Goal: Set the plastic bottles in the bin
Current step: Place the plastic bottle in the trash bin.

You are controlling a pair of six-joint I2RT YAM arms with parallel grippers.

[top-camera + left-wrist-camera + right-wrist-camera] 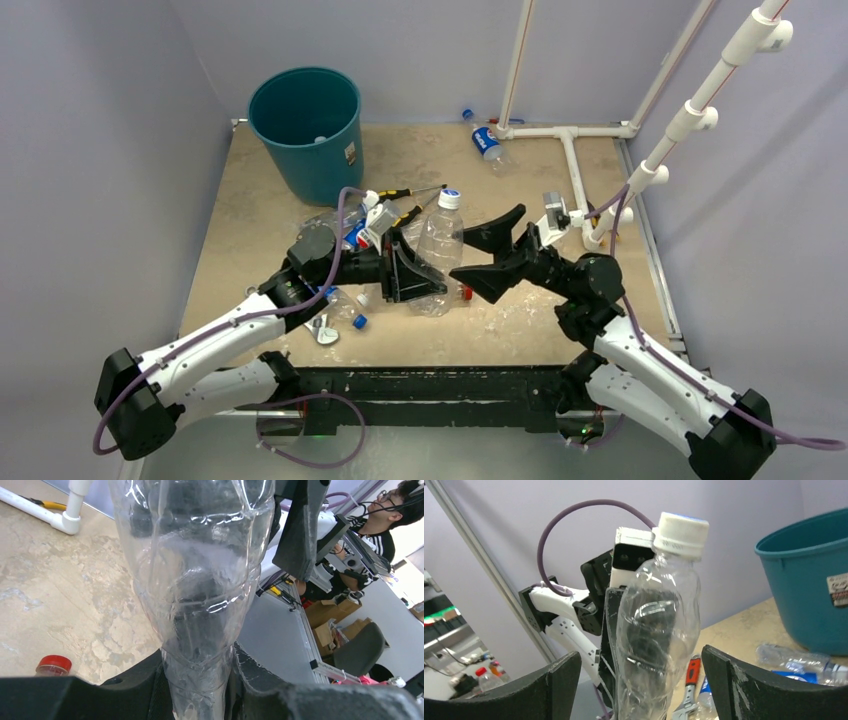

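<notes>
Jaws of the left gripper (415, 275) are clamped on the lower end of a clear white-capped bottle (440, 240), which stands roughly upright with its cap on top. Whether its base is clear of the worktop (250, 200) I cannot tell. The right gripper (490, 255) faces it from the side away from the bin (305, 130). Its jaws are spread wide, one to each side of the bottle, touching nothing in the right wrist view.

The held bottle is well apart from the bin, out in front of it toward the arms. A cluster of bottles (345, 228) lies just in front of the bin, mixed with yellow-and-black screwdrivers (410, 192). Farther from the bin, beside the left arm, lies a blue-capped bottle (345, 305). A red-capped bottle (52, 665) sits near the held one. A blue-labelled bottle (487, 143) rests level with the bin, well off to its right, by the white pipe frame (570, 135).

Inside the bin only a small pale shape shows, and I cannot tell what it is. By my reading the task is far from done: most bottles lie outside, and the gripped one has yet to be carried over the rim.
</notes>
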